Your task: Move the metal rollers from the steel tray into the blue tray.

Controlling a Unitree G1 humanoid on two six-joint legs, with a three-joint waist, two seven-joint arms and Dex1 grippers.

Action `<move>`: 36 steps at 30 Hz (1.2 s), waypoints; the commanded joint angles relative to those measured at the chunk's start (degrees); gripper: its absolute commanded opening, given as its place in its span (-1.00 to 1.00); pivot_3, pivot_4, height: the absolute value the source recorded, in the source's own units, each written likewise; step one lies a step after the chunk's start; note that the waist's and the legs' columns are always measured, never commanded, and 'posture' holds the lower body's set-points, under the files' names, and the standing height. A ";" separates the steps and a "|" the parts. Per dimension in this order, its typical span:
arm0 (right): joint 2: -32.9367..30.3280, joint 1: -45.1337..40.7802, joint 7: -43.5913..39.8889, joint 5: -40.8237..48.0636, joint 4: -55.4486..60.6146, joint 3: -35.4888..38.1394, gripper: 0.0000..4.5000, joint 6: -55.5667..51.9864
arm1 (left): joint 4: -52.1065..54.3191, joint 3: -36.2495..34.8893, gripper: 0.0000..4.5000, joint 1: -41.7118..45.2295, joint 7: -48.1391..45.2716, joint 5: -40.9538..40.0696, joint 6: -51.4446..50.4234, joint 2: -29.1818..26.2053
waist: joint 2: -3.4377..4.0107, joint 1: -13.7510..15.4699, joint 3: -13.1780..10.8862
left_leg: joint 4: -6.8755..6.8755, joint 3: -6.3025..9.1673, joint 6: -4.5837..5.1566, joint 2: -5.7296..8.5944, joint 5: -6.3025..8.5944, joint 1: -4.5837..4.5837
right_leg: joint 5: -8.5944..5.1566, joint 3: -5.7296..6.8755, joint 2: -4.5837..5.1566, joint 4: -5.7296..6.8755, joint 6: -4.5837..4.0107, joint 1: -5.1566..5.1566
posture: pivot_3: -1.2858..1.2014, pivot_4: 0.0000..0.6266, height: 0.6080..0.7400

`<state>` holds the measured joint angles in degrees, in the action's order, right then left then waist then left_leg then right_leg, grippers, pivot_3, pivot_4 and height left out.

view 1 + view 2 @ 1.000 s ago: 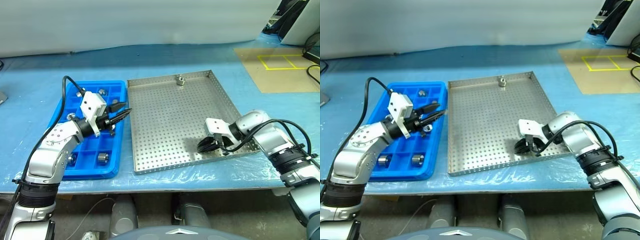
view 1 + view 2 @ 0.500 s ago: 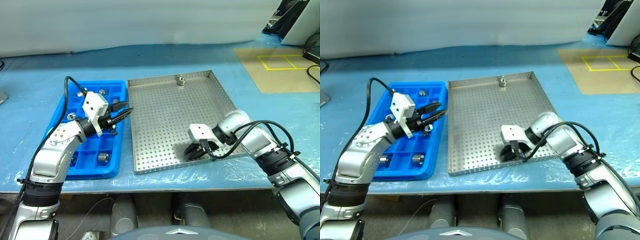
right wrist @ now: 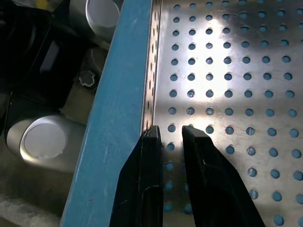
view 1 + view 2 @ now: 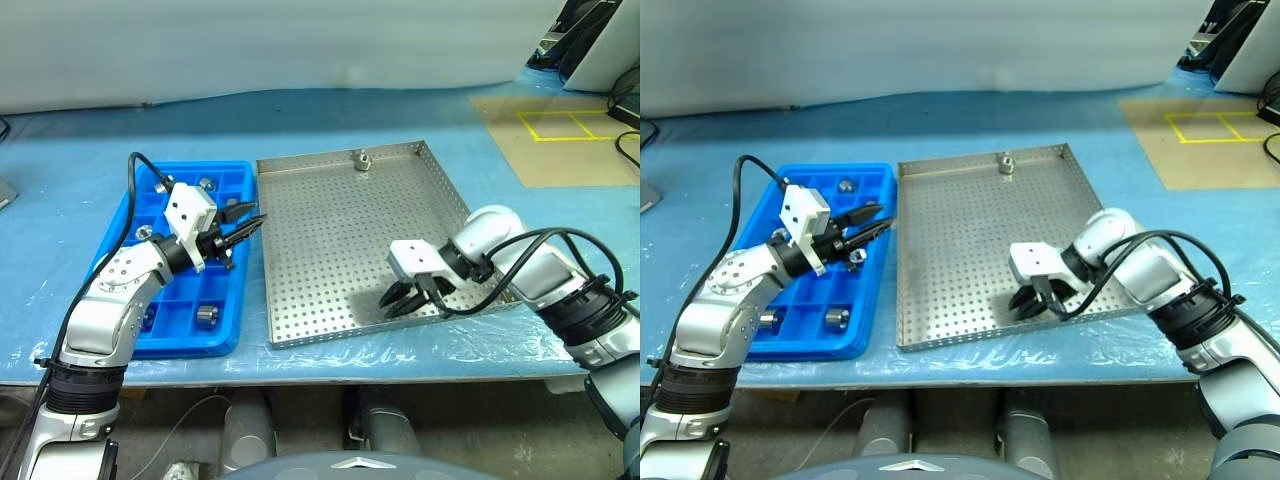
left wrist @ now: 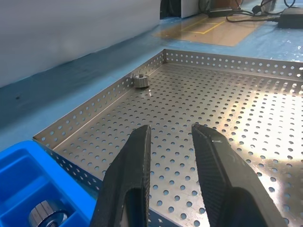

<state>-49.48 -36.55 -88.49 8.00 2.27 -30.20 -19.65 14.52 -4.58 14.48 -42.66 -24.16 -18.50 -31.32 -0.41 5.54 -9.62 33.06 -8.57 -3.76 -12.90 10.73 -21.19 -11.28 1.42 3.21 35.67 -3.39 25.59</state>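
One metal roller [image 4: 358,160] stands against the far rim of the steel tray [image 4: 330,230], and shows in the left wrist view [image 5: 140,81]. Several more rollers lie in compartments of the blue tray [image 4: 175,345], one near its front [image 4: 205,314]. My left gripper [image 4: 250,215] hovers level over the blue tray's right edge, its fingers [image 5: 132,161] a little apart and empty. My right gripper [image 4: 397,303] points down at the steel tray's near edge, well away from the far roller. Its fingers [image 3: 151,156] stand a narrow slit apart with nothing between them.
The table is covered in blue film [image 4: 400,110] and its front edge runs just past the steel tray's near rim. A brown board with yellow tape [image 4: 560,130] lies at the far right. A white wall stands behind the table.
My right gripper has shifted left along the steel tray's near edge, away from the near right corner, and turned slightly. The left arm has not moved.
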 commanded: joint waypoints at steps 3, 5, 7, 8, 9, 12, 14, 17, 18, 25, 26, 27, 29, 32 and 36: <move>2.99 1.22 0.62 -3.30 8.56 -3.70 -0.70 -4.28 | 2.74 -0.80 -0.37 -0.46 0.25 -0.48 0.17 -0.34 | 0.02 0.07 0.01 | -0.02 0.00 0.00 -0.01 0.00 -0.02 | -0.01 0.01 -0.01 -0.02 0.00 0.01 | 0.13 -0.52 1.00; 2.80 0.91 0.72 -3.10 13.32 -3.82 -0.70 -8.96 | 2.84 -0.79 -0.37 -0.51 0.24 -0.55 -0.01 -0.41 | 0.02 0.18 0.00 | -0.05 0.01 0.01 0.00 0.00 -0.06 | -0.01 0.01 -0.01 -0.07 0.01 0.03 | 0.13 -0.52 1.00; 2.38 1.27 0.94 -2.58 16.59 -3.62 -0.70 -12.23 | 2.81 -0.74 -0.37 -0.46 0.24 -0.54 -0.08 -0.39 | 0.02 0.36 0.00 | -0.06 0.01 0.01 0.01 0.00 -0.10 | -0.03 0.01 0.00 -0.13 0.04 0.02 | 0.13 -0.52 1.00; 2.19 1.69 1.14 -2.08 18.53 -3.51 -0.70 -14.05 | 2.70 -0.65 -0.37 -0.38 0.19 -0.51 -0.08 -0.35 | 0.02 0.41 0.00 | -0.06 0.01 0.01 0.02 0.01 -0.11 | -0.03 0.01 0.01 -0.15 0.04 0.02 | 0.13 -0.52 1.00; 2.06 2.01 1.39 -1.71 20.17 -3.47 -0.70 -15.55 | 2.59 -0.54 -0.37 -0.27 0.13 -0.50 -0.07 -0.31 | 0.02 0.44 0.00 | -0.06 0.01 0.00 0.04 0.01 -0.12 | -0.03 0.01 0.03 -0.16 0.04 0.01 | 0.13 -0.52 1.00; 1.76 2.70 2.11 -1.05 24.08 -3.60 -0.70 -18.98 | 2.09 -0.14 -0.37 0.42 0.00 -0.39 -0.03 -0.12 | 0.02 0.38 0.00 | -0.07 0.01 -0.01 0.03 0.01 -0.10 | -0.04 0.01 0.02 -0.18 0.06 0.00 | 0.11 -0.52 1.00; 0.94 3.25 1.59 -0.89 22.97 -2.99 -0.70 -17.86 | 1.71 0.04 -0.37 0.97 -0.02 -0.29 0.04 0.00 | 0.02 0.32 0.00 | -0.10 0.01 -0.02 0.02 0.01 -0.06 | -0.04 0.01 0.02 -0.18 0.06 0.00 | 0.11 -0.52 1.00; -0.90 4.19 -0.27 -0.22 20.43 -2.37 -0.70 -15.12 | 0.94 0.19 -0.37 1.80 -0.12 -0.14 0.35 0.15 | 0.02 0.30 0.00 | -0.06 0.00 -0.01 0.06 0.01 0.02 | -0.04 -0.01 0.06 -0.14 0.07 -0.07 | 0.11 -0.52 1.00; -1.40 4.36 -0.86 0.37 20.52 -2.25 -0.70 -15.03 | 0.69 0.25 -0.37 2.04 -0.16 -0.05 0.47 0.21 | 0.02 0.32 0.00 | -0.06 0.00 -0.01 0.06 0.01 0.11 | -0.04 -0.01 0.07 -0.15 0.07 -0.19 | 0.11 -0.52 1.00; -0.12 3.17 1.02 0.10 17.71 -1.66 -0.70 -13.49 | -0.22 0.46 -0.37 2.79 -0.27 0.49 1.12 0.80 | 0.02 0.05 0.00 | -0.07 0.00 0.05 0.04 0.05 0.19 | -0.04 0.00 0.05 -0.16 0.07 -0.28 | 0.10 -0.52 1.00; 0.24 2.75 1.23 -0.01 17.03 -1.41 -0.70 -13.28 | -0.32 0.50 -0.37 2.83 -0.27 0.59 1.21 0.89 | 0.02 0.03 0.00 | -0.07 0.00 0.05 0.05 0.05 0.19 | -0.04 0.00 0.05 -0.16 0.07 -0.28 | 0.10 -0.52 1.00; 0.66 2.31 1.50 -0.17 16.31 -1.21 -0.70 -13.02 | -0.41 0.50 -0.37 2.85 -0.29 0.66 1.31 0.96 | 0.02 0.01 0.00 | -0.06 0.00 0.05 0.05 0.05 0.19 | -0.04 0.00 0.05 -0.16 0.07 -0.28 | 0.10 -0.52 1.00; 3.23 0.27 3.93 -0.74 12.79 0.00 -0.70 -11.95 | -0.52 0.47 -0.37 2.89 -0.34 0.75 1.44 1.13 | 0.02 -0.16 0.00 | -0.05 0.00 0.05 0.05 0.05 0.20 | -0.04 0.00 0.05 -0.14 0.07 -0.29 | 0.10 -0.52 1.00; 11.09 -5.46 14.14 -2.80 1.98 3.99 -0.70 -9.64 | -0.58 0.47 -0.37 2.90 -0.21 0.88 1.56 1.39 | 0.01 -0.78 0.00 | -0.05 0.00 0.00 0.02 0.01 0.18 | -0.04 -0.01 0.02 -0.03 0.07 -0.29 | 0.10 -0.52 1.00; 15.24 -13.70 28.95 -8.29 -22.79 8.85 -0.70 6.53 | -0.40 0.44 -0.37 2.62 -0.05 0.94 1.56 1.66 | 0.14 -1.22 -0.08 | -0.03 0.01 -0.18 0.07 -0.27 0.21 | -0.06 0.00 0.05 0.04 0.33 -0.16 | 0.10 -0.52 1.00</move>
<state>-33.39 -48.07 -65.46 2.53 -13.11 -26.19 -20.19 13.15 -3.22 17.18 -42.98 -23.30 -17.92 -29.26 -0.26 4.31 -9.70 33.03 -8.57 -3.96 -12.83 10.37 -20.99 -11.31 1.42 3.28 35.71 -3.06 25.43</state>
